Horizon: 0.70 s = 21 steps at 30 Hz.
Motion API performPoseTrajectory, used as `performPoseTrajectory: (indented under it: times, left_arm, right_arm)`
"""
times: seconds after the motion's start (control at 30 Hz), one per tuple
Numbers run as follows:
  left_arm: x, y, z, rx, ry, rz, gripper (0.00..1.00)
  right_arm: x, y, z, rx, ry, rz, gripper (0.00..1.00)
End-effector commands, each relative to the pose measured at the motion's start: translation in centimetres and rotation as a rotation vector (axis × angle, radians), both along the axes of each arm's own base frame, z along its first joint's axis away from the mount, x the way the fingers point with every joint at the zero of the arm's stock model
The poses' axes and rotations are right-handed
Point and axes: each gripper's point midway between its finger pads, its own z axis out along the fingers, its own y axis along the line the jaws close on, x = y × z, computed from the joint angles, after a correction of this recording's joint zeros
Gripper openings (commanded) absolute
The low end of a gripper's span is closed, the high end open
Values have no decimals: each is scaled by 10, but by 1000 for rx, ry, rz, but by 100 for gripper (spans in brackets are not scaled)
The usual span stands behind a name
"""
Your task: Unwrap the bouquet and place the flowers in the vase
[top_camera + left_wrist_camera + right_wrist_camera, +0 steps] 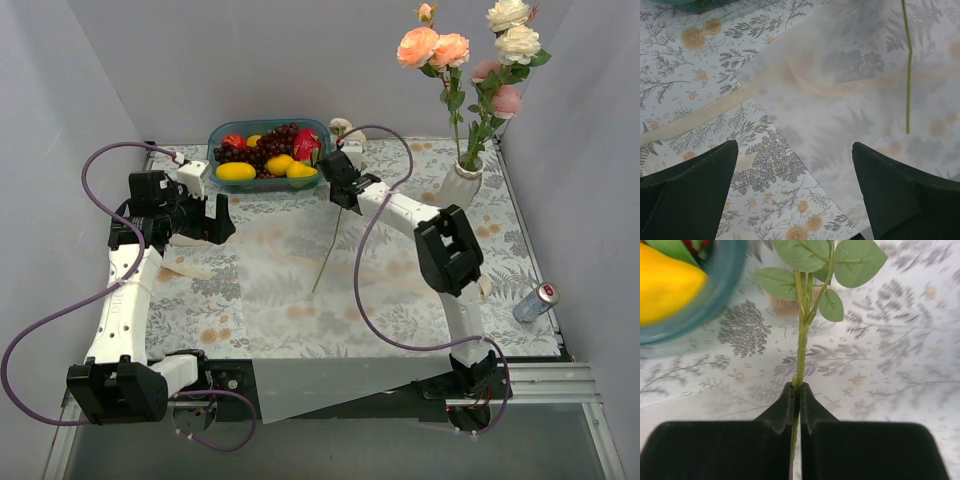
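Held rose: one long green stem. Its long axis runs from the leafy top beside the fruit bowl toward the near edge of the counter, slanting slightly left.
Cut end: points near-left, low over the counter; whether it touches cannot be told.
Right wrist view: the stem runs straight away from the pincer, with leaves at its far end.
Right pincer: clamped on the held rose, both fingers pressed together with the stem between them, just below the leaves.
Left pincer: fingers spread wide apart, gripping nothing, poised over the wrapping paper.
Wrapping paper: white and translucent, lying opened out flat across the middle of the counter.
Ribbon: cream, loose, partly under the sheet.
Flowers in the vase: peach, cream and pink blooms on upright stems that fan slightly outward.
Vase: white, upright, at the far right of the counter, well apart from the held rose.
Can: standing at the right edge; its print is too small to read.
Fruit bowl: blue, at the far middle, holding yellow, red and dark fruit.
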Motion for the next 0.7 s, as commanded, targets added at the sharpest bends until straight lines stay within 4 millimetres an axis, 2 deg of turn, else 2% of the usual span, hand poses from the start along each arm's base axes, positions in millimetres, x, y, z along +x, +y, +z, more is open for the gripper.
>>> performPoseTrajectory:
  times: [0.0, 0.03, 0.07, 0.1, 0.17, 0.2, 0.23, 0.3, 0.33, 0.4, 0.47, 0.57, 0.63, 0.67]
  left_arm:
    - [-4, 3, 11, 18, -42, 2, 98]
    - [-4, 3, 12, 18, -43, 0, 98]
    - [-5, 3, 15, 17, -48, -4, 98]
    - [-6, 2, 14, 18, -45, -11, 98]
    - [-7, 2, 15, 20, -53, -10, 98]
    - [-7, 3, 15, 22, -56, -7, 98]
    - [-7, 2, 14, 20, -53, -8, 98]
    - [-8, 1, 13, 14, -47, -11, 98]
    - [-8, 0, 13, 6, -44, -12, 98]
    - [-6, -1, 16, -3, -49, -12, 98]
    - [-5, -2, 17, -12, -45, -16, 98]
    - [-3, -3, 20, -17, -49, -16, 98]
    - [-2, -4, 20, -22, -49, -15, 98]
    - [-2, -4, 20, -22, -49, -18, 98]
  right_arm:
    - [10, 6, 183, 140, -413, 100, 1]
    - [0, 3, 209, 162, -464, 142, 1]
    - [0, 4, 233, 160, -545, 188, 1]
    - [-7, 10, 250, 180, -582, 253, 1]
    - [-27, 7, 295, 192, -705, 353, 1]
    - [-41, 19, 309, 215, -740, 465, 1]
    - [-56, 14, 335, 223, -798, 512, 1]
    - [-76, 13, 358, 197, -893, 598, 1]
    - [-91, -1, 388, 200, -975, 594, 1]
    - [-109, -16, 418, 153, -1119, 602, 1]
    - [-133, -43, 465, 95, -1300, 556, 1]
    - [-154, -81, 510, -1, -1458, 431, 1]
    - [-160, -109, 522, -67, -1521, 306, 1]
    - [-176, -133, 542, -101, -1633, 192, 1]
